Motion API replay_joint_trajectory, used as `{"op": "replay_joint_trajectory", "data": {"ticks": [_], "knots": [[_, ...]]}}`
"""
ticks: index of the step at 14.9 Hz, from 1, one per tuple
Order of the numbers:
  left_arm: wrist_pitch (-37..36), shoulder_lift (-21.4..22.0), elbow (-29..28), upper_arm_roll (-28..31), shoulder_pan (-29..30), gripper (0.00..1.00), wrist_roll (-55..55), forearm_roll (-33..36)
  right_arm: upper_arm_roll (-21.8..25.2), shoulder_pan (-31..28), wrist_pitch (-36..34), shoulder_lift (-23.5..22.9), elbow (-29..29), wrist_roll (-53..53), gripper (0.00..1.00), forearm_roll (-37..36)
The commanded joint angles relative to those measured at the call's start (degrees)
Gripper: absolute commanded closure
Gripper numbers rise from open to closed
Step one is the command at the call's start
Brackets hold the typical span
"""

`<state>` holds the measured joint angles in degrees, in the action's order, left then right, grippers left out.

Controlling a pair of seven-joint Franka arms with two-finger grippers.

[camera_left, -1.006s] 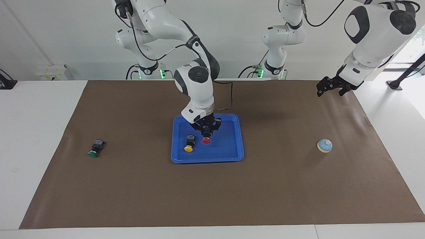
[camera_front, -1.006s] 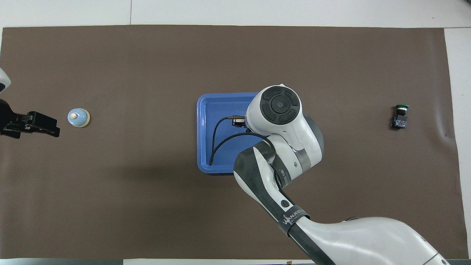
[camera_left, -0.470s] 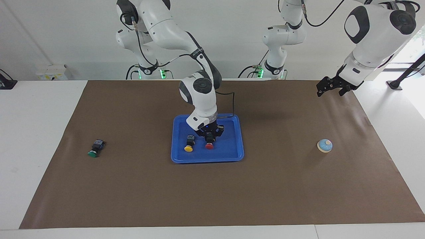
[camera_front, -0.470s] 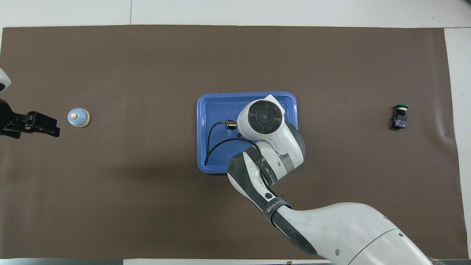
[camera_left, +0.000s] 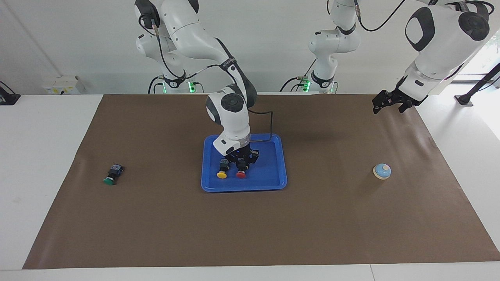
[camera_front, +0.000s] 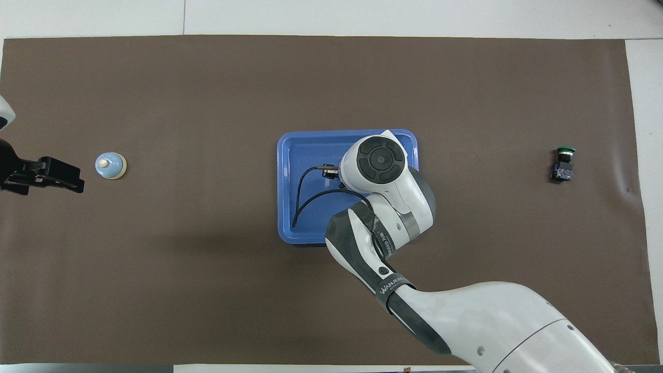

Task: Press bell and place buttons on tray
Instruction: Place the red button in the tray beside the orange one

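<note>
Gripping the red button (camera_left: 241,172) on the blue tray (camera_left: 273,171), the right end effector (camera_left: 242,160) points straight down; the left end effector (camera_left: 389,104), fingers spread, hangs idle above the tabletop (camera_left: 351,218).

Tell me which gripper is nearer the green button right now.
Right. The right gripper is down in the tray at the red button, mid-table; the green button lies toward the right arm's end. The left gripper waits raised at the other end, near the bell.
</note>
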<state>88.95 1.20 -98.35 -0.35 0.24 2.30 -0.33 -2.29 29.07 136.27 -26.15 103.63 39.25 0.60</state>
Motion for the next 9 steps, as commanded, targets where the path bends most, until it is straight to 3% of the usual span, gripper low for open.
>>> {"op": "replay_joint_trajectory", "data": {"ticks": [1,6,9], "knots": [[0.6,0.9,-0.8,0.4,-0.3,0.00,-0.4,-0.8,-0.3,-1.1,-1.7,1.8,0.4,1.2,0.00,0.3],[0.6,0.9,-0.8,0.4,-0.2,0.00,-0.4,-0.8,-0.2,-6.6,-16.4,6.4,-6.5,-1.3,0.00,0.3],[0.7,0.9,-0.8,0.4,-0.2,0.00,-0.4,-0.8,0.1,-13.2,-21.3,10.0,-7.0,-10.7,0.00,0.1]]}}
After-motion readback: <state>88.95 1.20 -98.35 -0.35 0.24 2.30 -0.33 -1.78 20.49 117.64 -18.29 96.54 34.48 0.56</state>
